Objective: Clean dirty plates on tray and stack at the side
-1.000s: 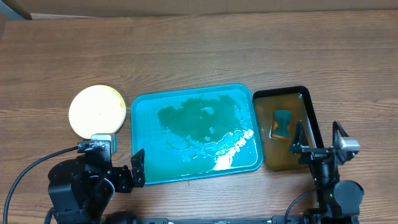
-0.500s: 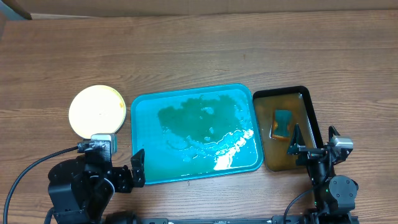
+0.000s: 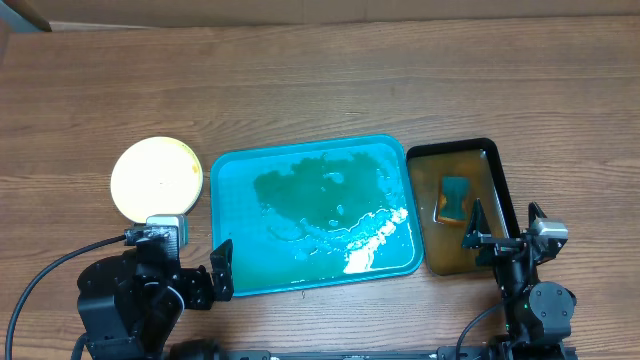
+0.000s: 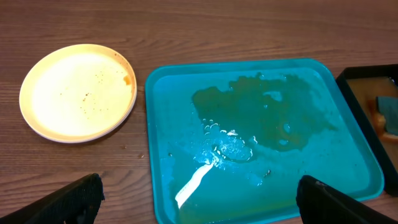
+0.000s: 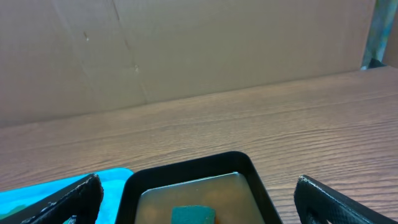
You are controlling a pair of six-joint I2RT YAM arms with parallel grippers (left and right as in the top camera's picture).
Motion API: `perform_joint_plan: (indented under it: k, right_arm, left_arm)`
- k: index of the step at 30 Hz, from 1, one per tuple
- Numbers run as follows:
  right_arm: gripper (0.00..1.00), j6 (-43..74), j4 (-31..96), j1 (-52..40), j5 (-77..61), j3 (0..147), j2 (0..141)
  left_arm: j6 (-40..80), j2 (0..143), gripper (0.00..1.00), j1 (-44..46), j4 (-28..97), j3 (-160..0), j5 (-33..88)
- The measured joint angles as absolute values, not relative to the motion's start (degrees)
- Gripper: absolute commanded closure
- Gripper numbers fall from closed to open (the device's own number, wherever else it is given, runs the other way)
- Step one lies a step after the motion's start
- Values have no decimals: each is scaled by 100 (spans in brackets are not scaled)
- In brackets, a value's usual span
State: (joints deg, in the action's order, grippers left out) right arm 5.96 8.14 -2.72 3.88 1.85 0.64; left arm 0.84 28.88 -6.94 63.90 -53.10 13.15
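A pale round plate point(image 3: 157, 179) with a yellowish rim lies on the table left of the turquoise tray point(image 3: 230, 200). I cannot tell whether more plates lie under it. In the left wrist view the plate point(image 4: 78, 92) shows brown specks and an orange spot near its rim. The tray point(image 4: 168, 124) holds only a puddle of water, no plates. My left gripper point(image 3: 215, 275) is open and empty over the tray's front left corner point(image 4: 205, 205). My right gripper point(image 3: 505, 240) is open and empty above the near end of the black tray point(image 5: 199, 205).
A black tray point(image 3: 495, 170) of brownish water stands right of the turquoise tray, with a teal sponge point(image 3: 455, 198) floating in it. The sponge point(image 5: 193, 215) and black rim point(image 5: 186, 167) show in the right wrist view. A cardboard wall point(image 5: 186, 50) stands beyond the table.
My right arm came down slightly, then stopped. The left arm, plate and trays have not moved.
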Motion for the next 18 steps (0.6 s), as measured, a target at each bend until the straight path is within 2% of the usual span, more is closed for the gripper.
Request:
perform_joint_plan:
  k: [13,18]
  right_arm:
    - [0,593,812,-272,390,185,64]
    - [0,596,810,-270,388,185,62]
  left_arm:
    - [-12,2746,0,-493,6370,-5247,1243]
    - [-67,2027,0,-329,5559,-4534,1219]
